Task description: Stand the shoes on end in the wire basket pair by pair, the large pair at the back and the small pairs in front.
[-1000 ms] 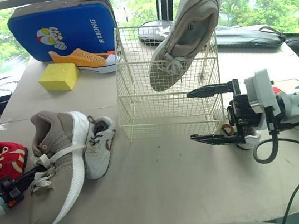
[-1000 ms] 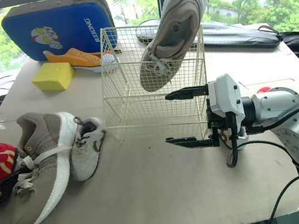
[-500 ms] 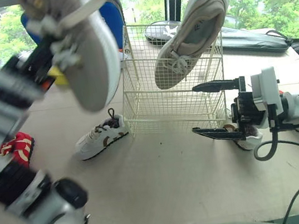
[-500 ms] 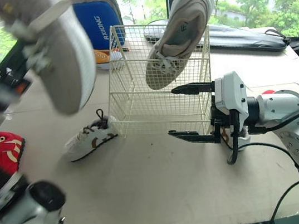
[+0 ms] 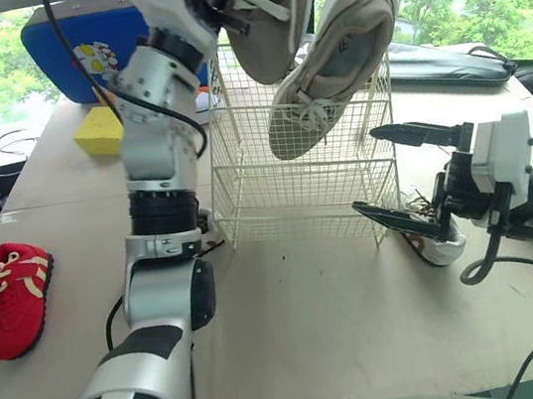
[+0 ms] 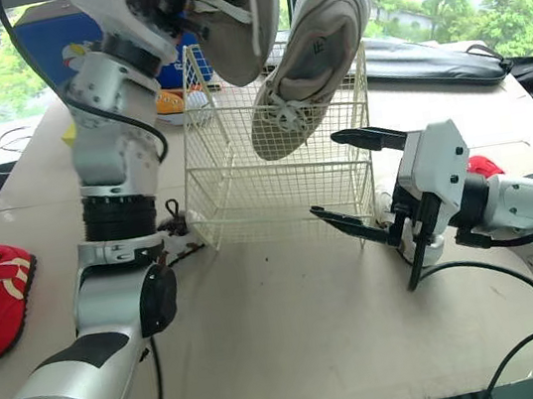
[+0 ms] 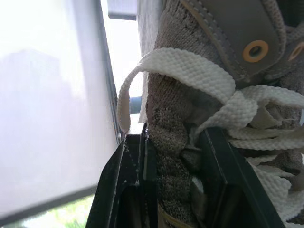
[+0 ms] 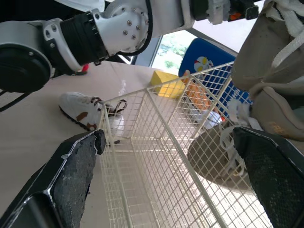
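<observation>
The left gripper (image 7: 173, 147) hangs high over the wire basket (image 5: 295, 190), its fingers (image 7: 128, 185) clamped on the upper of a large tan shoe (image 5: 270, 18) — its mate (image 5: 331, 59) leans toe-down inside, heel above the rim. The right gripper (image 5: 366, 169) hovers by the basket's right front corner, fingers spread wide and empty, over a small white shoe (image 5: 442, 249) on the bench (image 5: 307, 334).

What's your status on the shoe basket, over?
Left end effector shut on large tan shoe, high over wire basket. Right end effector open at basket's front corner. Mate shoe stands tilted inside, close under it.
</observation>
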